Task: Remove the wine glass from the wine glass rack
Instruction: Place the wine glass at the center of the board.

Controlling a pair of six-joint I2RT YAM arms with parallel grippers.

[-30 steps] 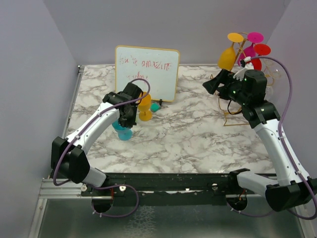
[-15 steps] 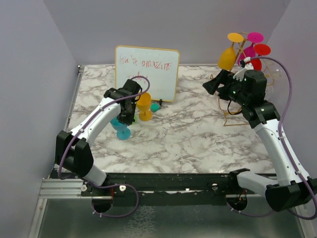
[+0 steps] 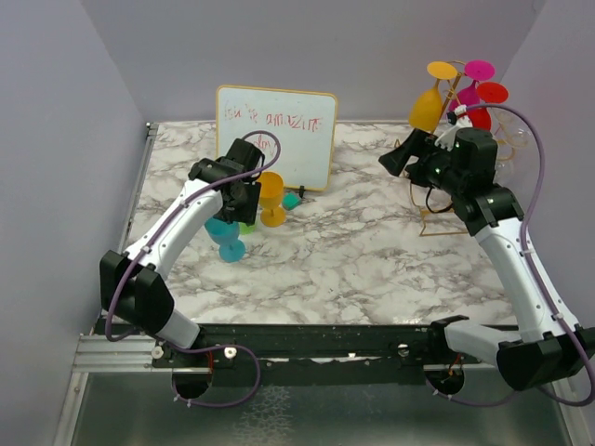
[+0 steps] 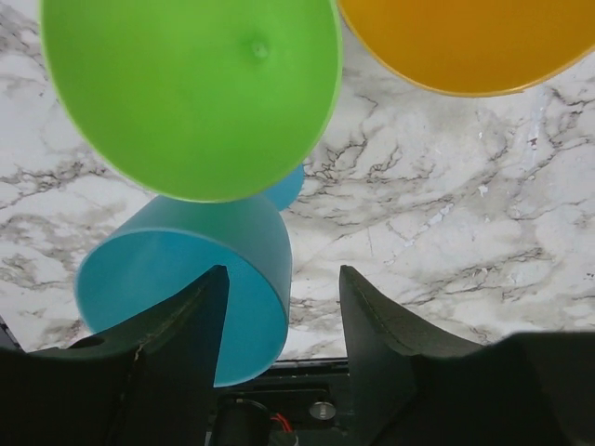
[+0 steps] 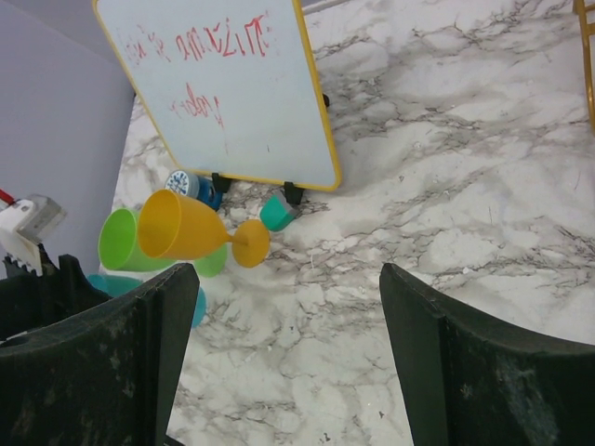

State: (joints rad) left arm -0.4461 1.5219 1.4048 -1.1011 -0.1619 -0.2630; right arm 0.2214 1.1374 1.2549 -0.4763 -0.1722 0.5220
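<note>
Gold wire rack (image 3: pixel 433 231) stood far right, with an orange glass (image 3: pixel 426 110) among those hanging upside down from its hooks. Right gripper (image 5: pixel 284 279) hovered just left of it, jaws spread wide, empty. Left gripper (image 4: pixel 282 279), jaws apart and pinching nothing, hung over a blue glass (image 4: pixel 177 279) at the left. Best bet: right closes squarely on the orange stem, then slides it out along the hook, no yanking.

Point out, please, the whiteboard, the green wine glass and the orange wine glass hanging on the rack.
whiteboard (image 3: pixel 276 130), top external view, on its white writing surface.
green wine glass (image 4: pixel 191 93), left wrist view, on its bowl.
hanging orange wine glass (image 3: pixel 425 111), top external view, on its bowl.
</note>
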